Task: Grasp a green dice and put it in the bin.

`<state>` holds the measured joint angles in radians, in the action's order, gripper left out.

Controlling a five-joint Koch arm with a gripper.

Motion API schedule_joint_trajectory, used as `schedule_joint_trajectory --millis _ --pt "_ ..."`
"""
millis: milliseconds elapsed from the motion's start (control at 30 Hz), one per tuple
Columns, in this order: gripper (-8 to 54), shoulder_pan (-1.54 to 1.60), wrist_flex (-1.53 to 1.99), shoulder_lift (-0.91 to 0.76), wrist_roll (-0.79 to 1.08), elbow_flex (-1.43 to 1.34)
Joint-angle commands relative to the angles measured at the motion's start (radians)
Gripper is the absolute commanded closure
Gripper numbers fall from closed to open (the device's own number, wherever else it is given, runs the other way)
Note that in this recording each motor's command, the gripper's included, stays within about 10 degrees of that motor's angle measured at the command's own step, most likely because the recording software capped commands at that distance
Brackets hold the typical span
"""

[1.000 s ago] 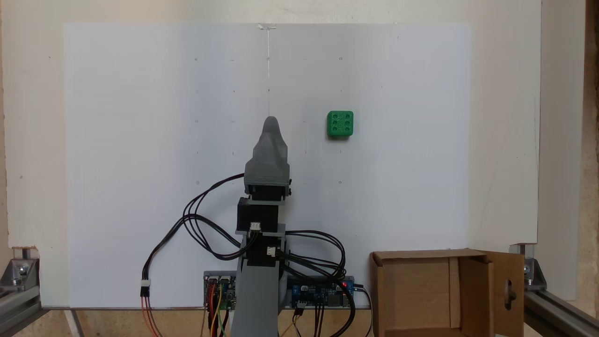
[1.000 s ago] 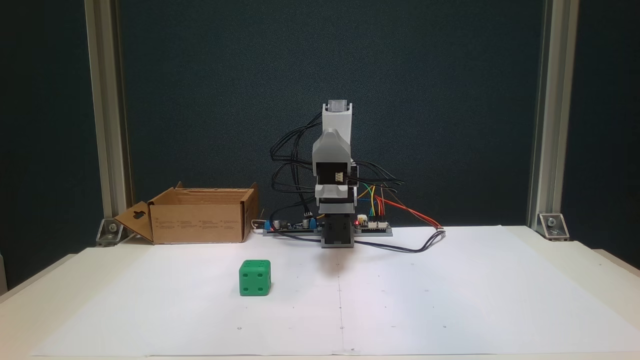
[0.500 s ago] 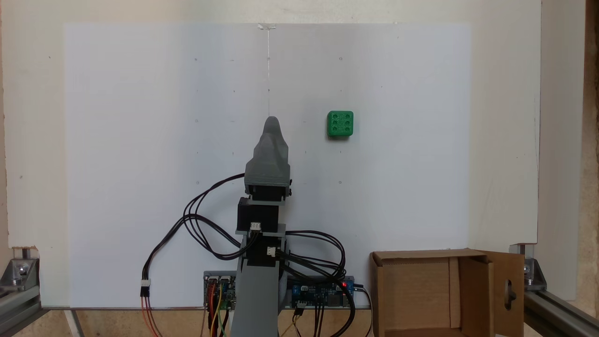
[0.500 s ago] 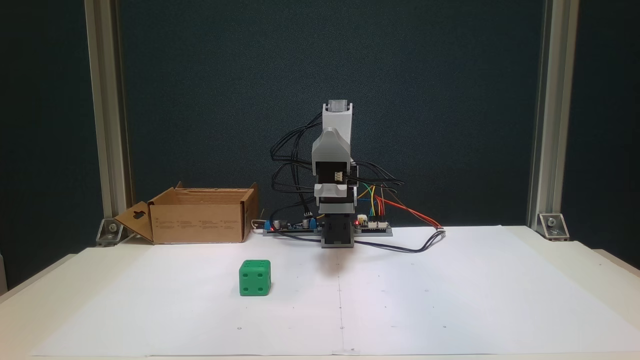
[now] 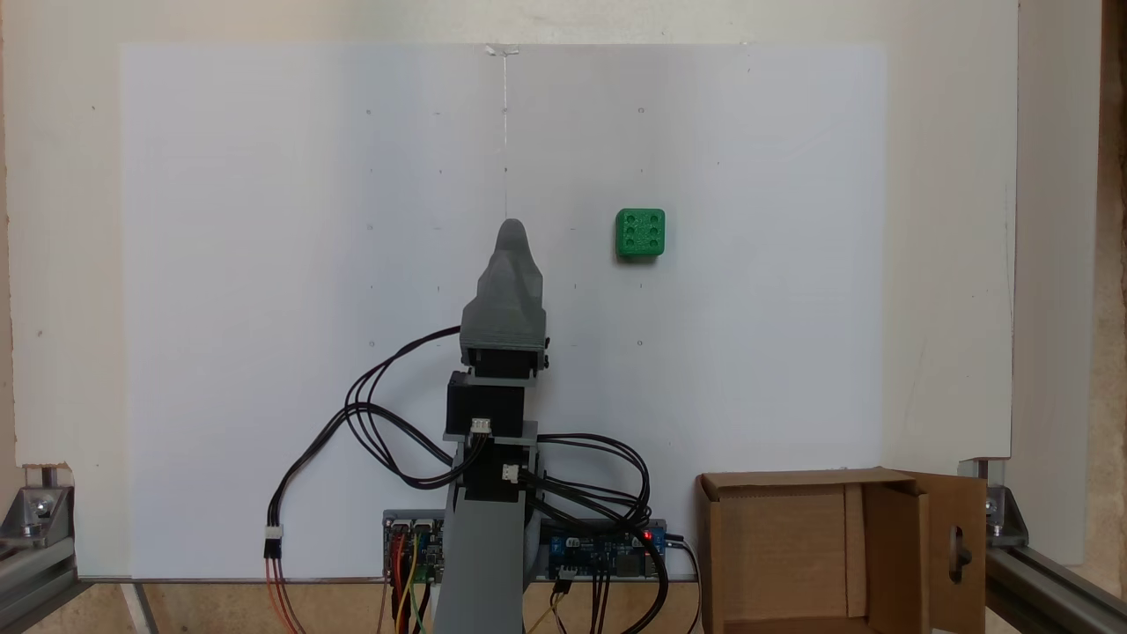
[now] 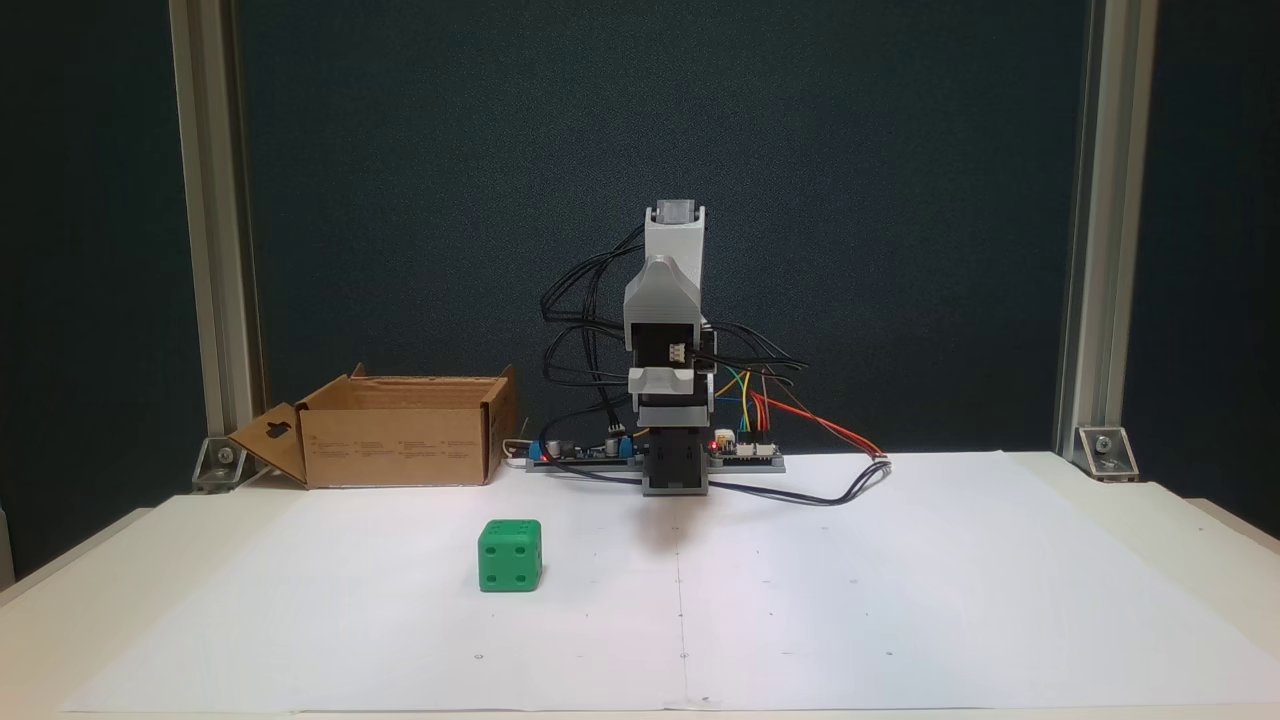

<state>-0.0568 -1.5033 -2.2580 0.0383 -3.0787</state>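
The end effector (image 5: 511,231) sits in the middle of the frame in the top-down fixed view, a grey tapered shape pointing toward the upper edge. Its jaws lie one behind the other, so I cannot tell whether they are apart or together. It holds nothing. In the front-facing fixed view the arm (image 6: 672,340) stands folded upright at centre, over its base and the circuit boards (image 6: 745,452).

The green dice (image 5: 640,233) rests on the white paper sheet (image 5: 264,264) to the right of the end effector and slightly above centre in the top-down view, well apart from it. From the front the green dice (image 6: 510,555) lies left of centre, in the lower half.

The bin (image 5: 797,550) occupies the lower right corner of the top-down view, open. From the front the bin (image 6: 395,440) is at mid-left on the tabletop (image 6: 1180,530).

By my reading the task has not begun: reach, grasp, carry and drop all remain.
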Motion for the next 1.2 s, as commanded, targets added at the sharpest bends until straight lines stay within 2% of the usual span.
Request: schedule_joint_trajectory --millis 0,367,833,1167 --pt "1.5 0.006 -0.002 -0.103 0.054 -0.049" --pt "2.3 0.025 0.120 -0.104 0.054 0.000" --pt "2.0 0.043 1.060 -0.100 0.046 0.569" --pt "2.2 0.026 1.718 -0.092 -0.040 0.808"
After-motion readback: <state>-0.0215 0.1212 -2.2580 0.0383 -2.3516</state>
